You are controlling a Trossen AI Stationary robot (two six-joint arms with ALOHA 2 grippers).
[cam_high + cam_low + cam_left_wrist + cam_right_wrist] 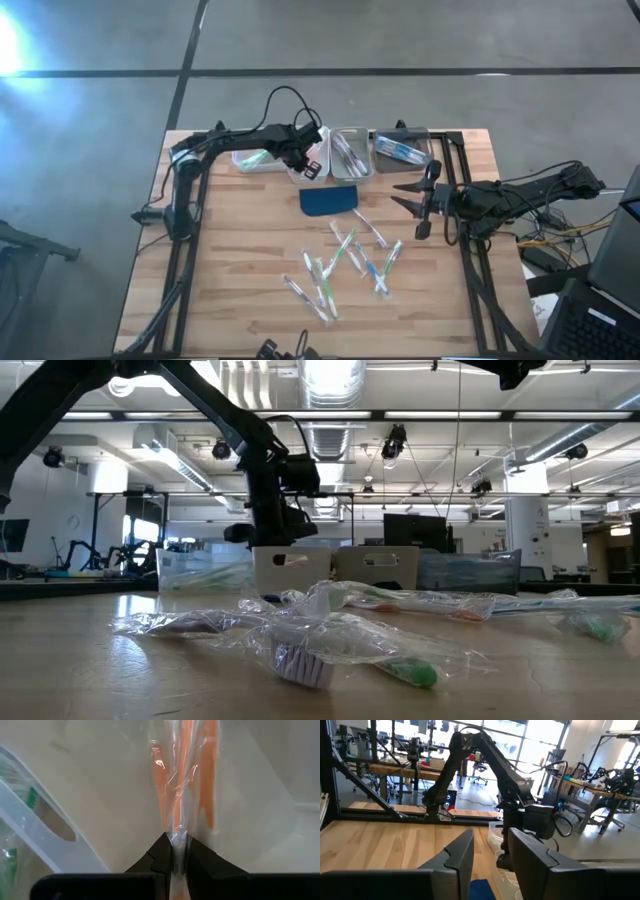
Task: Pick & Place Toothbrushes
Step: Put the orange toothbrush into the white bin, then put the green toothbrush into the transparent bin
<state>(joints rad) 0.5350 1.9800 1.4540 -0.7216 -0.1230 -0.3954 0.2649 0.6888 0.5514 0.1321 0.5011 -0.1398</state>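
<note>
My left gripper (pixel 306 162) reaches down into a clear bin (pixel 314 174) at the table's far edge, shut on an orange toothbrush (pixel 184 780) in a clear wrapper. In the low view it shows behind the bins (pixel 268 528). Several wrapped toothbrushes (pixel 345 262) lie loose on the wood toward the near side, close up in the low view (pixel 340 645). My right gripper (pixel 420 205) hovers level at the table's right side, open, with nothing between its fingers (pixel 490 862). My left gripper pinches the wrapped orange toothbrush by one end (pixel 177 836) between its two fingertips. The fingers come from above, pointing steeply down, in line with the brush. The brush reaches on past the fingertips into the bin; whether its far end rests on the bin floor I cannot tell.
More bins stand in the same far row: one with green brushes (pixel 254 158), one with greyish brushes (pixel 350 155), one with blue brushes (pixel 400 148). A dark blue rounded pad (pixel 328 200) lies just in front of them. Bare wood spreads left of the loose brushes.
</note>
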